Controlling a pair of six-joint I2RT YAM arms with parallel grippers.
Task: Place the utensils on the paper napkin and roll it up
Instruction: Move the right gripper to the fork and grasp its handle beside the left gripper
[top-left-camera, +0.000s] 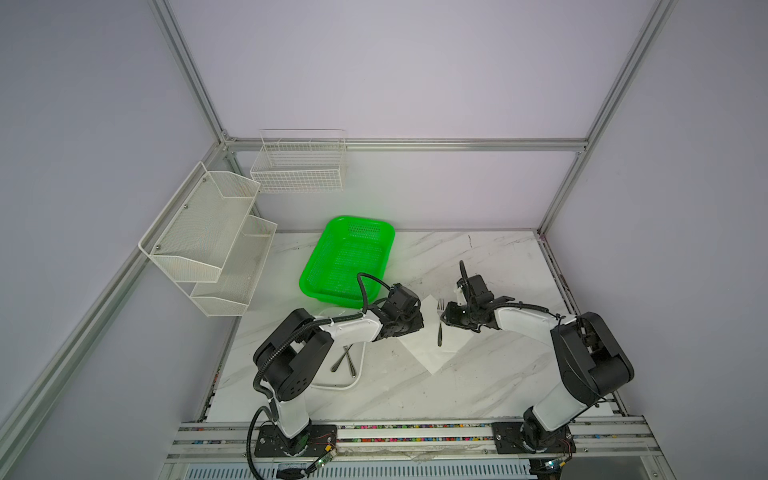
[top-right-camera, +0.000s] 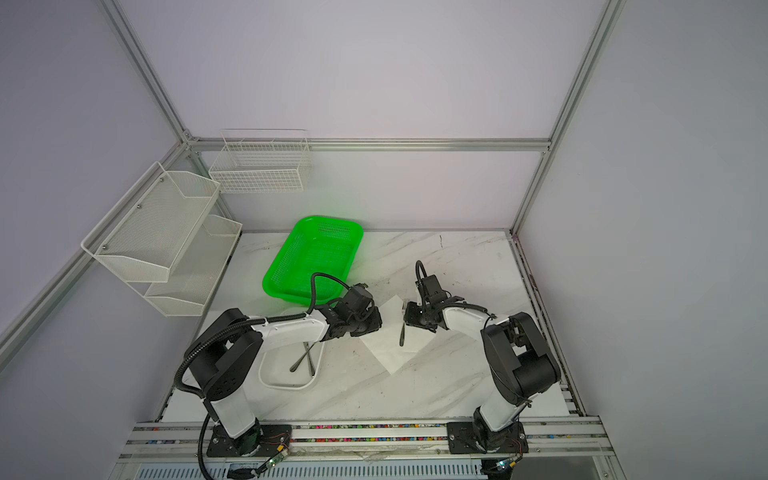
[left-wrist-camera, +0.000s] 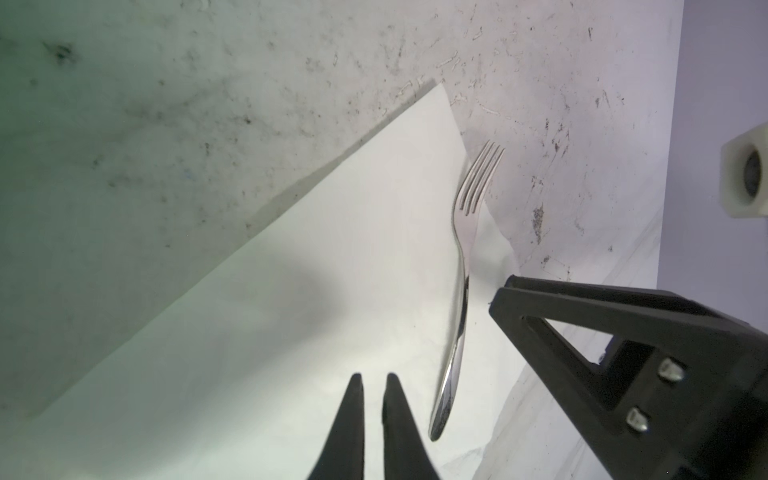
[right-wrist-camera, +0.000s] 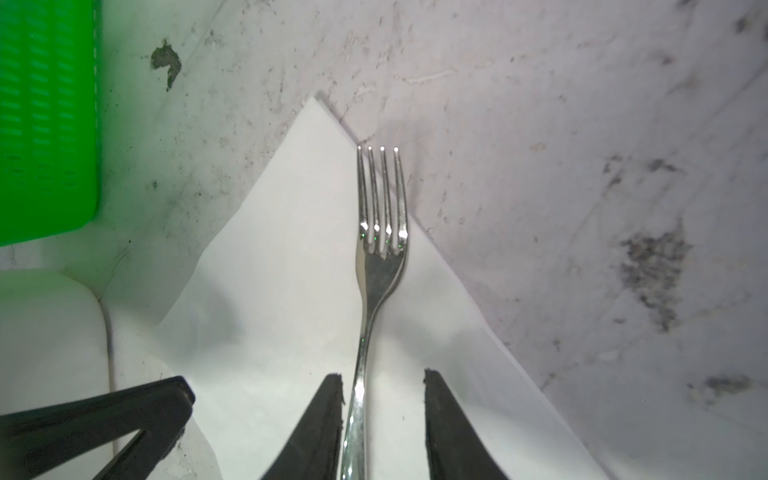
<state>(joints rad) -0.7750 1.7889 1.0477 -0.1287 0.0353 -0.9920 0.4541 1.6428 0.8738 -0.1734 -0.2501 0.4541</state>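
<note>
Straddling the fork (right-wrist-camera: 380, 257) handle with my right gripper (right-wrist-camera: 382, 376): jaws apart, nothing clamped. Fork is lying on the paper napkin (right-wrist-camera: 282, 270) near one edge, tines overhanging, likely leaving room to roll. My left gripper (left-wrist-camera: 372, 378) is hovering over the napkin, pinched together and empty, probably to pin it. Other two utensils (top-right-camera: 306, 355) are waiting in the tray (top-right-camera: 278, 370). Not seeing any readable writing.

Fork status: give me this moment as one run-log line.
fork: on napkin | right claw: open, straddling fork | left claw: shut, empty
</note>
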